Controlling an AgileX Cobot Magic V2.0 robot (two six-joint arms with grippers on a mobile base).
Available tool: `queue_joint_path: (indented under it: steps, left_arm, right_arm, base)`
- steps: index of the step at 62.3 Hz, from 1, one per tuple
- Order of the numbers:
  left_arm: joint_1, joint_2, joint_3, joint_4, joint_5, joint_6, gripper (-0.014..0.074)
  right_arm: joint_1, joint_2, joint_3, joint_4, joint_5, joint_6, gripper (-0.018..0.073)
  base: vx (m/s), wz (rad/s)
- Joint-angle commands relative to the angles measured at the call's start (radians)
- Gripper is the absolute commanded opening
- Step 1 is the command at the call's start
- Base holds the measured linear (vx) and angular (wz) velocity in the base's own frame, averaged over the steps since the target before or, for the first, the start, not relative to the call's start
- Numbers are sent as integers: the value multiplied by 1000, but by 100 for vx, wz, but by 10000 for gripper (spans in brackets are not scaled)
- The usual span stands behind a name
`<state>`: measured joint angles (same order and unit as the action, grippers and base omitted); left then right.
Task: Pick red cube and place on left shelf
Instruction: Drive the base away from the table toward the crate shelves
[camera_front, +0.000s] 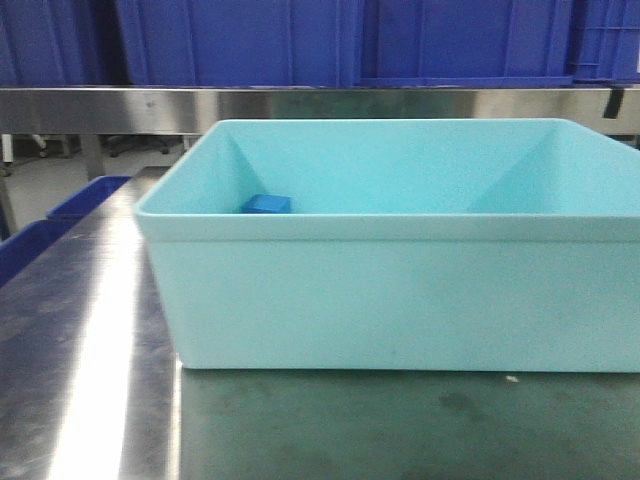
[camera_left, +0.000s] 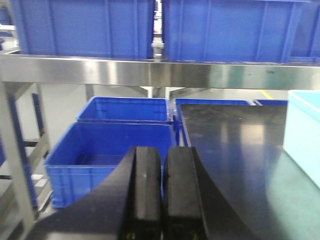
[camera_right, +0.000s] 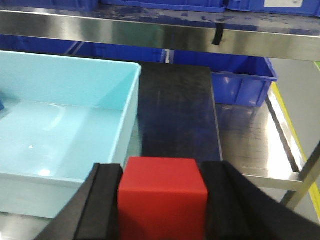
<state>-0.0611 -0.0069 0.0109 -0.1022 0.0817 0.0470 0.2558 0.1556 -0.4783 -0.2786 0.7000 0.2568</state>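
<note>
Fingers of my right gripper clamp the red cube; its lower part is cut off by the frame, its faces plain, bright, sharp-edged. My left gripper is pressed together. Farther off, the tub wall half hides a blue cube; the shelf rail crosses behind, crates cropped above it.

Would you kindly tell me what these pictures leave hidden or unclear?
- Front view: blue cube, lower part hidden behind the turquoise tub's near wall.
- Right wrist view: red cube, underside cut off by the bottom edge.
- Left wrist view: blue crates on the left shelf, contents hidden by their walls.
</note>
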Motion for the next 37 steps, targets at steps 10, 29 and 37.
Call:
queue_joint_path:
  steps: [10, 29, 37]
  left_arm:
    - [1, -14, 24, -2, -90, -7, 102]
    - [1, -14, 24, -2, -90, -7, 102]
    - [1, -14, 24, -2, -90, -7, 102]
  right_arm:
    - [-5, 11, -29, -30, -74, -8, 52]
    - [-5, 11, -29, -30, -74, -8, 52]
    - [-5, 11, -29, -30, -74, -8, 52]
  base:
    - [-7, 40]
    - [-11, 64]
    - [-15, 88]
